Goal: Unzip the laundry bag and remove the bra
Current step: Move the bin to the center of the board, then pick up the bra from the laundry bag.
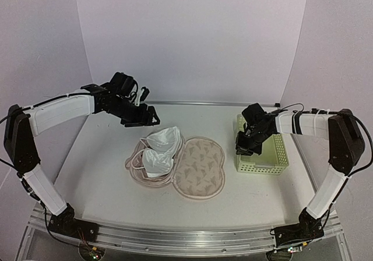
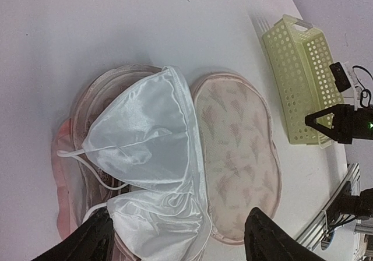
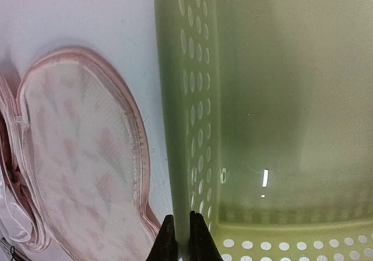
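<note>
The left hand (image 2: pixel 179 226) hangs over the bench (image 2: pixel 116 28) with its fingers spread wide and nothing between them, directly above the bra (image 2: pixel 145 144). The bra lies cups-up on the left half of the laundry bag (image 2: pixel 233 156), which is already unzipped and folded open, printed flap to the right. What remains, I judge, is the lift-out. Come straight down on the bunched satin where the two cups meet, and close on fabric only, clear of the bag's pink rim. Then rise slowly, since a thin strap (image 2: pixel 87 162) trails to the left. The right hand (image 3: pixel 179 240) seems pinched shut on the wall of the basket (image 3: pixel 192 115), well apart.
</note>
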Motion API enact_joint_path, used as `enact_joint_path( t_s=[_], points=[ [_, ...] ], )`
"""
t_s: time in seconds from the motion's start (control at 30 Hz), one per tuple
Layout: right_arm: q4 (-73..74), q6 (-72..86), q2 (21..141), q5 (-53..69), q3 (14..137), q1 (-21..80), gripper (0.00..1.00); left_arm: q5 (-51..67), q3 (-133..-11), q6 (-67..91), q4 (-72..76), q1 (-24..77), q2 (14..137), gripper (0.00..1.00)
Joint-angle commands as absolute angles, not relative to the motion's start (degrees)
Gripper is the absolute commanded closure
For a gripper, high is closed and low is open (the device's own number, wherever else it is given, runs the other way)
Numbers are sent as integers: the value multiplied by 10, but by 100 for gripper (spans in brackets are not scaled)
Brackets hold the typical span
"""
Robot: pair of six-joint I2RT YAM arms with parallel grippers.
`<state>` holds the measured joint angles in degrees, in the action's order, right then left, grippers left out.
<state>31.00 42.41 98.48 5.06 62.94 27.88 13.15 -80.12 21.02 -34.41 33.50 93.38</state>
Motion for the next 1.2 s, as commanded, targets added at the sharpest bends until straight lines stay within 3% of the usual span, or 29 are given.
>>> enact_joint_path(
  t_s=[0.0,0.3,0.47,0.63,0.73,0.97,1.17],
  points=[
    [339,291,1004,117,650,292,100,116,-810,212,-335,326,916,23],
    [391,146,1030,135,725,331,100,114,-808,220,-334,323,944,23],
    [419,122,1051,86,760,336,100,101,-795,228,-334,323,950,23],
    [432,122,1033,51,781,337,68,81,-784,234,-336,323,943,23],
    [449,124,1012,17,802,341,57,64,-783,235,-342,323,940,23],
    [458,162,978,8,871,371,52,11,-779,237,-360,323,930,23],
    [390,248,994,83,891,413,51,-21,-760,255,-363,321,924,23]
  ],
)
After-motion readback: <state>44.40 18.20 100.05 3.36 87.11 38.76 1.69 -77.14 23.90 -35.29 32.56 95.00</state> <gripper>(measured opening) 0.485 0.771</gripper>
